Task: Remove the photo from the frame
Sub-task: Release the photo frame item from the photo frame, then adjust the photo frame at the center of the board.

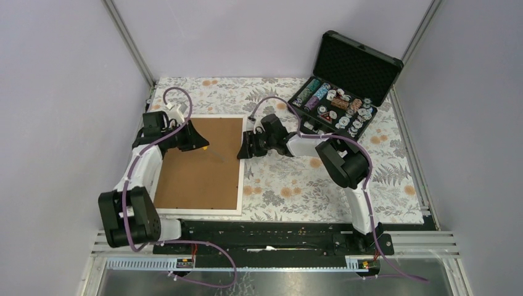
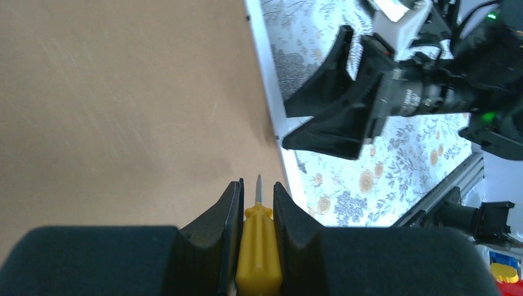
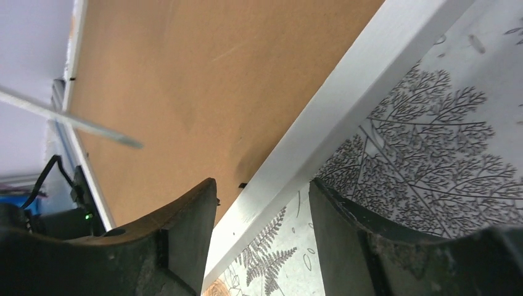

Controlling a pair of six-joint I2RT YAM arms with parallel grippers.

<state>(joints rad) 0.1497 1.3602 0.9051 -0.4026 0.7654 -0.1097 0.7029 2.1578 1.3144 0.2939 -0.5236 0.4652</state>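
The left gripper has its jaws closed tight on the yellow handle of a screwdriver. The thin shaft pokes out past the fingertips and hangs just over the brown backing board, probably so the tip can pry at a tab or at the board's edge. The right gripper is wide open and holds nothing. One finger is over the board and the other over the flowered tablecloth, so it straddles the right rail of the frame. That looks like a bracing spot to stop the frame sliding, though I cannot tell whether it touches. The frame lies back up on the left of the table, so the photo is hidden, presumably under the board. An open case of poker chips sits well apart at the far right.
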